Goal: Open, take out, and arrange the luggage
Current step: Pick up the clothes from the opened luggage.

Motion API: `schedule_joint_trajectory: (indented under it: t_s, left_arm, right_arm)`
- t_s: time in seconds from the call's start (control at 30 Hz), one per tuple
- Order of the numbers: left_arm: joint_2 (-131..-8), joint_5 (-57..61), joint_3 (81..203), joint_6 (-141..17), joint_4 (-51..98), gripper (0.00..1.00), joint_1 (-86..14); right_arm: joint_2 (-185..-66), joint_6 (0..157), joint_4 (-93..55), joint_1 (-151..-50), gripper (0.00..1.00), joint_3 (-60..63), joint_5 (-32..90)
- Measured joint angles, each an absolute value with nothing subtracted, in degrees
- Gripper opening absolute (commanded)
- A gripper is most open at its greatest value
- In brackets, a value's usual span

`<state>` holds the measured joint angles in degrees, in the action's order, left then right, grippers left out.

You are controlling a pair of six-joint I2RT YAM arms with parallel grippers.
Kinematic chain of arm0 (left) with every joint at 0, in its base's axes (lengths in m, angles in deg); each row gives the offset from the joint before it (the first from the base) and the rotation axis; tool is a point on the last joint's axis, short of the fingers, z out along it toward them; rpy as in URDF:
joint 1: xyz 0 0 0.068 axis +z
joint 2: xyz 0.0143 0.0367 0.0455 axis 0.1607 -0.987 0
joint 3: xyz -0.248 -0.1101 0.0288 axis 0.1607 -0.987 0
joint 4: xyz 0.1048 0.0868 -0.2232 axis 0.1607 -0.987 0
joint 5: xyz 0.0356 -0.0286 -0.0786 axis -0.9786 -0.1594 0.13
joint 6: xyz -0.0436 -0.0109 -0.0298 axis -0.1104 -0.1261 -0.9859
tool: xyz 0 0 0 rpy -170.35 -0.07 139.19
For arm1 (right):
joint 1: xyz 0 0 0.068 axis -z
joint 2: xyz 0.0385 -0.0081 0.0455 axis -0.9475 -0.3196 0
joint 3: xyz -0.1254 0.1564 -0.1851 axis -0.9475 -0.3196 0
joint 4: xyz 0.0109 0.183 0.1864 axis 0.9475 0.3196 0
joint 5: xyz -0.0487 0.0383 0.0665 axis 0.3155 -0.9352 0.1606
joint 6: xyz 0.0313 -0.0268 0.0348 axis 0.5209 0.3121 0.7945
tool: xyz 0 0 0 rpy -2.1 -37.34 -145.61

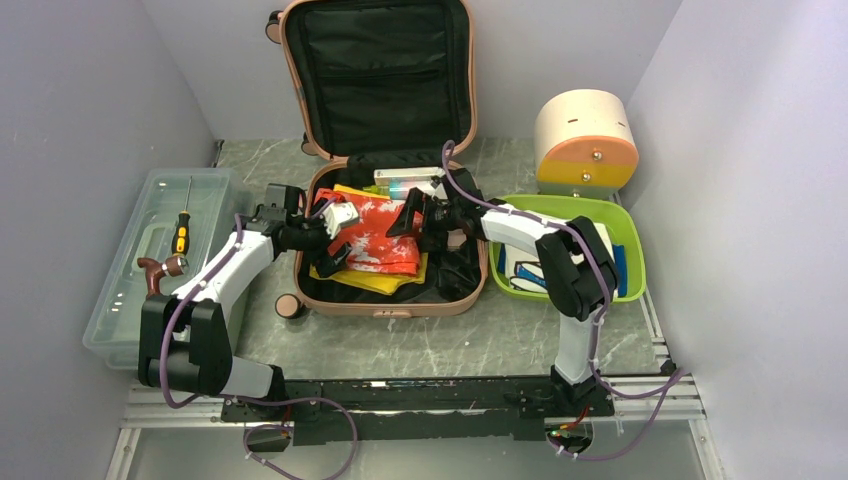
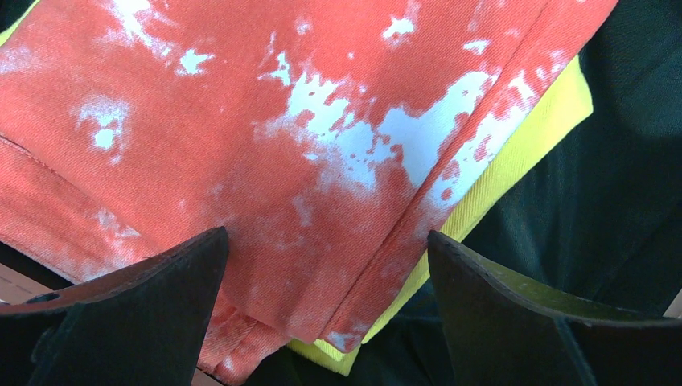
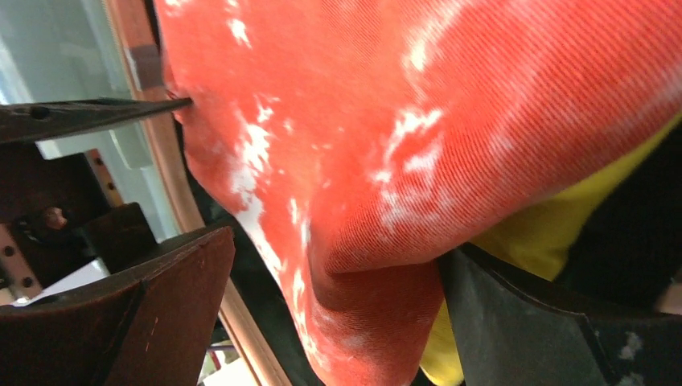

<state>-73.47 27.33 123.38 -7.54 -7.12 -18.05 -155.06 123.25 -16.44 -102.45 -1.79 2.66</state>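
Note:
The salmon-pink luggage (image 1: pixel 390 306) lies open on the table, its black-lined lid (image 1: pixel 380 70) standing upright at the back. Inside lies a folded red-and-white cloth (image 1: pixel 375 235) on a yellow cloth (image 1: pixel 375 282). My left gripper (image 1: pixel 335 228) is open at the red cloth's left edge. In the left wrist view its jaws (image 2: pixel 328 237) stand wide on either side of a corner of the red cloth (image 2: pixel 306 145), with the yellow cloth (image 2: pixel 515 153) beneath. My right gripper (image 1: pixel 415 220) is open at the cloth's right side; its jaws (image 3: pixel 338 249) straddle a fold of the red cloth (image 3: pixel 402 161).
A clear plastic bin (image 1: pixel 125 300) at the left holds a screwdriver (image 1: pixel 181 232) and a brown smoking pipe. A lime-green tray (image 1: pixel 560 207) with white and blue items sits at the right. A cream-and-orange cylinder (image 1: pixel 586 138) stands behind it. Walls close in on three sides.

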Motion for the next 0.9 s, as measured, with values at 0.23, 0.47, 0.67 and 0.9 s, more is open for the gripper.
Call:
schedule_joint_trajectory:
  t_s: [0.23, 0.47, 0.67, 0.9]
  left_arm:
    - [-73.47, 27.98, 123.41, -7.62, -7.17, 0.98, -17.68]
    - [-73.47, 28.51, 123.38, -7.62, -7.26, 0.98, -17.52]
    - [-73.47, 28.60, 123.41, -7.62, -7.28, 0.98, -17.24]
    - [-73.47, 28.97, 123.38, -7.62, -7.34, 0.98, -16.91]
  right_arm:
    - [-154.17, 119.66, -11.46, -102.82, 1.00, -2.55, 5.91]
    - [-155.30, 121.50, -14.01, -102.73, 1.00, -3.12, 4.17]
    - [-157.99, 124.58, -17.97, -102.73, 0.91, -1.98, 0.95]
    - [-159.21, 126.66, -19.48, -102.03, 0.46, -2.51, -0.07]
